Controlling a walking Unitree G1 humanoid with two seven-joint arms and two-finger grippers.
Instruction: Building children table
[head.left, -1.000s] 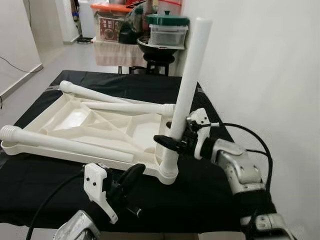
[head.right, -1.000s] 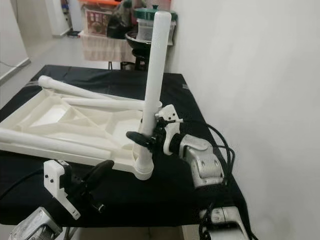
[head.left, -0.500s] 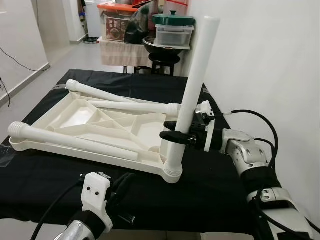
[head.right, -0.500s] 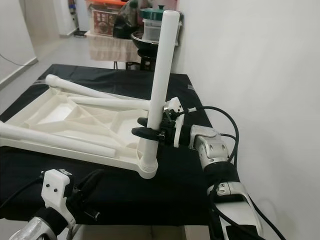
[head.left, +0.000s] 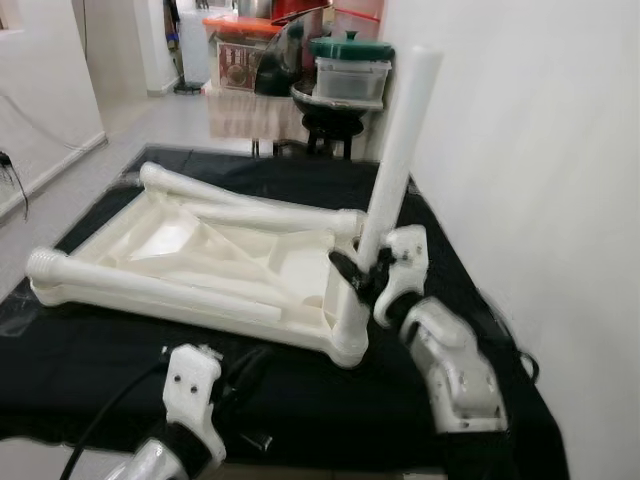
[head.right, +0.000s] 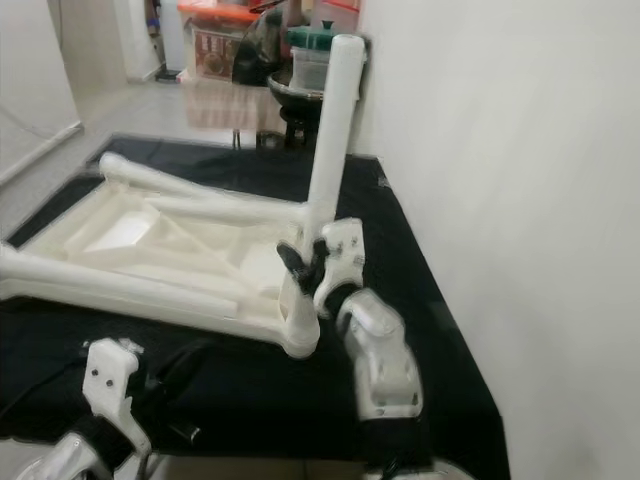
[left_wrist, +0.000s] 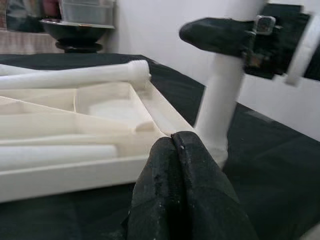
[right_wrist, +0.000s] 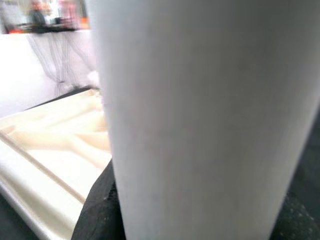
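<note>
Nearest, at 7 o'clock in the head view, the left gripper (head.left: 245, 375) is hanging low over the black cloth (head.left: 90, 360), its two fingers (left_wrist: 175, 190) pressed together on nothing; it is idling clear of the work, likely so that the other arm can turn freely.

Beyond it, at centre, the upturned white tabletop (head.left: 170, 245) is lying underside up on the cloth, which exposes its corner sockets for fitting legs. At its near right corner, at 5 o'clock on the panel, one upright leg (head.left: 395, 170) is standing in its socket. The right gripper (head.left: 362, 272) is clamping this leg low on the shaft, one black finger showing on each side. Gripping near the base probably gives the best control for twisting the leg home while keeping it vertical.

Count: one tabletop; four legs in all, one standing and three loose legs (head.left: 150, 290) lying across the panel, waiting their turn. One leg of four appears to be seated, so the assembly is judged to be at an early stage.

Farthest, at 12 o'clock, storage boxes and a green-lidded container (head.left: 347, 62) are standing past the cloth.
</note>
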